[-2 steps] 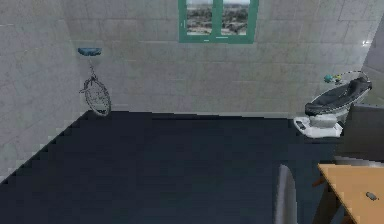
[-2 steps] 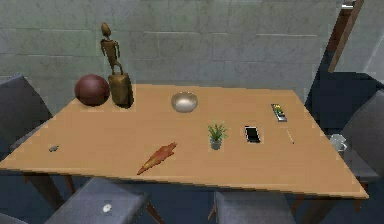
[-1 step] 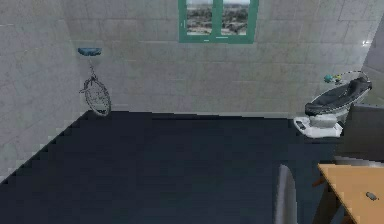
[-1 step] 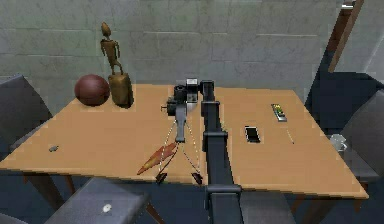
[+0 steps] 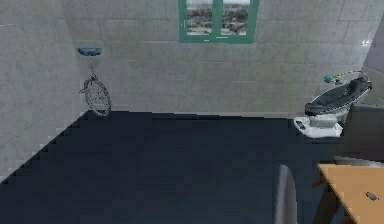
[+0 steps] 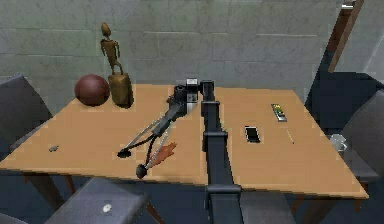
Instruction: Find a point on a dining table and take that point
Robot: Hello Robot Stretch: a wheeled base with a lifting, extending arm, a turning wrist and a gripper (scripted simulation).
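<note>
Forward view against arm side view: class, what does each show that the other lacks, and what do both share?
Forward view: a green-framed window, a unicycle against the tiled wall, dark floor. Arm side view: a round brown ball, a slim wooden figure statue, the dark square arm bar, a small black flat slab. Shared: the orange-brown wooden table, probably the same one.

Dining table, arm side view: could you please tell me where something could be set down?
The table is bare below the phone and remote, and at the view's left between the ball and the small speck. The middle is crowded by the arm and hand.
</note>
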